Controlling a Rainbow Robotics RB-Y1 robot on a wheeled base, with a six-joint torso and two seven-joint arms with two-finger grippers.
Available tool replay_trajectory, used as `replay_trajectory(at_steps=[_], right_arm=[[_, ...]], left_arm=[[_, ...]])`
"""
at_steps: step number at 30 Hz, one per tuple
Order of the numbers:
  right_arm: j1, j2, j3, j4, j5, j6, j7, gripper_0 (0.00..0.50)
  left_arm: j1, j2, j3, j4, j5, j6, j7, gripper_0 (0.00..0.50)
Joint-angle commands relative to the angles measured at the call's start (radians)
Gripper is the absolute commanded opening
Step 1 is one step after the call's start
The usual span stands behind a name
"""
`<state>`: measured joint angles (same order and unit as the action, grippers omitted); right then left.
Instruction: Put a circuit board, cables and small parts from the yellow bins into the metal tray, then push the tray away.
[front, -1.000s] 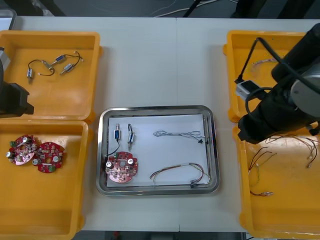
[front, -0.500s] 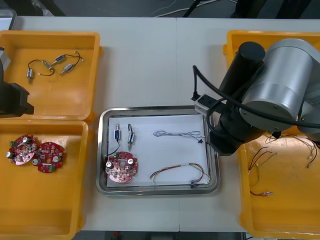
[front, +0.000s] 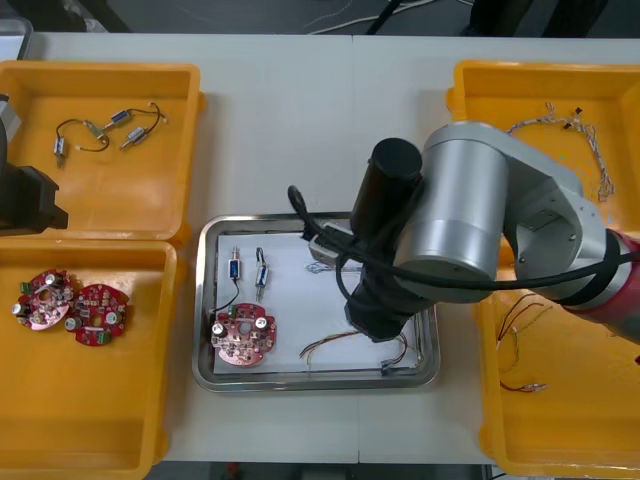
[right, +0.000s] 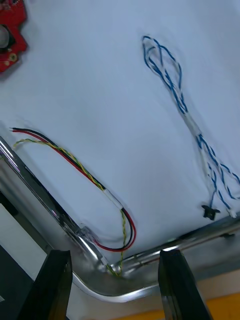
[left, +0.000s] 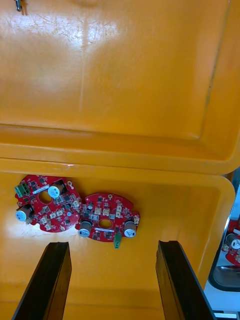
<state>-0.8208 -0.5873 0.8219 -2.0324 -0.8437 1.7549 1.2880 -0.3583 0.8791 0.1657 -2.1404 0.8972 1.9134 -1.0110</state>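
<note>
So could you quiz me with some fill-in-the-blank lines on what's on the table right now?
The tray holds ___ board.
The left gripper hangs over a bin holding ___ boards.
The right gripper, over the tray's corner, has its fingers ___.
The cable nearest it is red and ___.
Missing: one; two; open; yellow.
</note>
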Motion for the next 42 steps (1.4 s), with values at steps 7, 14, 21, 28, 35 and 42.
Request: replay_trajectory(at_steps=[7,14,21,28,35,42], right_arm=[[-0.095,0.063,0.206,0.006,0.071,-0.127,0.03,0.5],[-0.103,0.067,0.266,0.006,0.087,-0.175,0.037,0.5],[-0.115,0.086,0.342,0.006,0.135,-0.176,0.037,0.5],[-0.135,0.113,0.424,0.006,0.19,-0.176,0.037,0.5],[-0.135,0.129,0.456,0.006,0.212,-0.176,0.042,0.5],[-0.14,0.135,0.474,0.006,0.215,-0.178,0.059,0.5]], left_arm=[[0.015,0.041,0.029,-0.03,0.008,0.006,-0.017,0.5],[0.015,0.041,0.029,-0.03,0.008,0.006,-0.017,0.5],[0.015,0.041,0.029,-0.03,0.008,0.006,-0.017,0.5],[0.015,0.041,0.029,-0.03,0.008,0.006,-0.017,0.5],[0.015,0.041,0.029,-0.03,0.008,0.006,-0.017,0.5],[0.015,0.041,0.029,-0.03,0.008,0.006,-0.017,0.5]])
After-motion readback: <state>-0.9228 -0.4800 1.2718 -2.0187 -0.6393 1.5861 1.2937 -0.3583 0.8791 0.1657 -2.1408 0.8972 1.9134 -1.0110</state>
